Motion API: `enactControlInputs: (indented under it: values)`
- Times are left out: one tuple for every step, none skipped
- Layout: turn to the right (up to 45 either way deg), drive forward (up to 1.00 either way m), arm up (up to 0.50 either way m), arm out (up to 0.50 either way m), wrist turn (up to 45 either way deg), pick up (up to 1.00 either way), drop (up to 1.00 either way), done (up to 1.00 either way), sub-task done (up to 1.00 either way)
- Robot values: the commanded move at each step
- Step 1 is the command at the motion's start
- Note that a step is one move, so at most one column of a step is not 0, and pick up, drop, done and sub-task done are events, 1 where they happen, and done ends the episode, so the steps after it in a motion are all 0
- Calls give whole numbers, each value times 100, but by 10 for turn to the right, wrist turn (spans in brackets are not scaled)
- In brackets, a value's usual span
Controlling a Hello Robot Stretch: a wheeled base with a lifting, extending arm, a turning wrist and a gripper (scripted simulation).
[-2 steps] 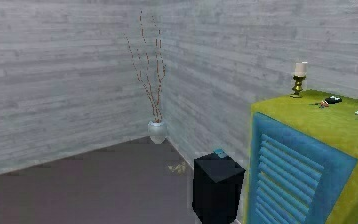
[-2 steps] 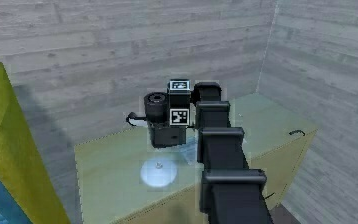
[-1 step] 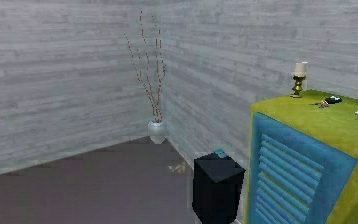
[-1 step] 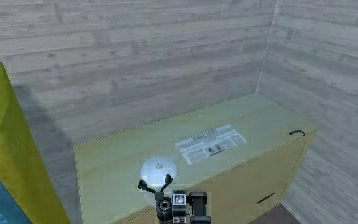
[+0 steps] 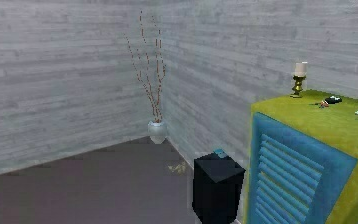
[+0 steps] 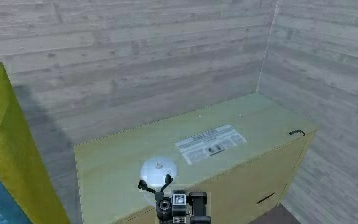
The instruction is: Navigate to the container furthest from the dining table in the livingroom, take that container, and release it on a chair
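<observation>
In the arm side view a white round dish-like thing (image 6: 159, 167) lies on the flat top of a pale yellow-green crate (image 6: 237, 120). My gripper (image 6: 155, 184) rises from the bottom edge right at the near rim of that white thing, its two marked white squares just to the right. Because the white thing rests on the crate top at the fingers, I cannot tell whether the gripper holds anything, or whether it touches the thing.
A newspaper lies on the crate top and a black handle (image 6: 298, 132) sits at its right end. In the forward view a yellow-topped cabinet with blue louvred door (image 5: 292, 170) carries a candle (image 5: 300, 80). A black bin (image 5: 218, 187) stands beside it; a vase of bare branches (image 5: 156, 130) fills the corner.
</observation>
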Motion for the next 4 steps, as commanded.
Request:
enactControlInputs:
  values:
    - [0, 0, 10, 0, 0, 0, 0, 0, 0]
    - [0, 0, 22, 0, 0, 0, 0, 0, 0]
    - [0, 0, 0, 0, -450, 0, 0, 0, 0]
    - [0, 0, 0, 0, -450, 0, 0, 0, 0]
